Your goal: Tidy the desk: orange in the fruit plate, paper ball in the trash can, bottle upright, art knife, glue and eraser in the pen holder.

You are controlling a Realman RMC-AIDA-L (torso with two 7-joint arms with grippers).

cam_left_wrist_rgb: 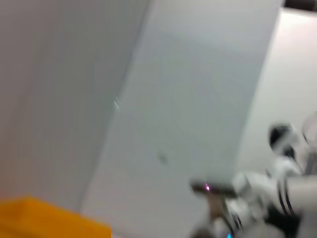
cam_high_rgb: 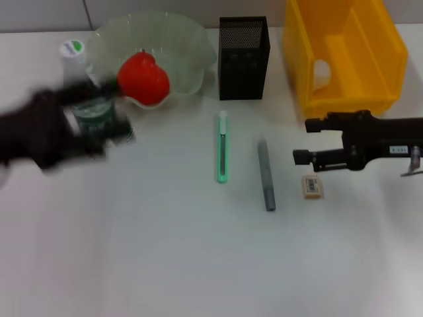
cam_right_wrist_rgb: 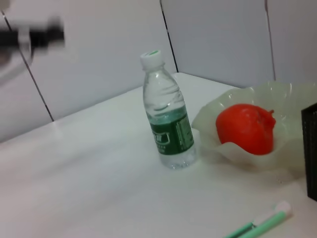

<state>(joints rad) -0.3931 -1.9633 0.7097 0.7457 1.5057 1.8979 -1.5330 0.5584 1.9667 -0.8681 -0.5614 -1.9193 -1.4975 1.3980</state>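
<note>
Hovering open-jawed just above the eraser, the right gripper meets something light, stiff; pinch its long sides.

The left gripper is by the bottle; its grasp I cannot tell.

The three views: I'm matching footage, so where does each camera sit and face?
Head: above, looking down at the table; both arms show, right claw by the eraser.
Left wrist: tilted up at wall panels; no own fingers show.
Right wrist: low, facing the bottle and orange.
Head and right wrist share both.
</note>
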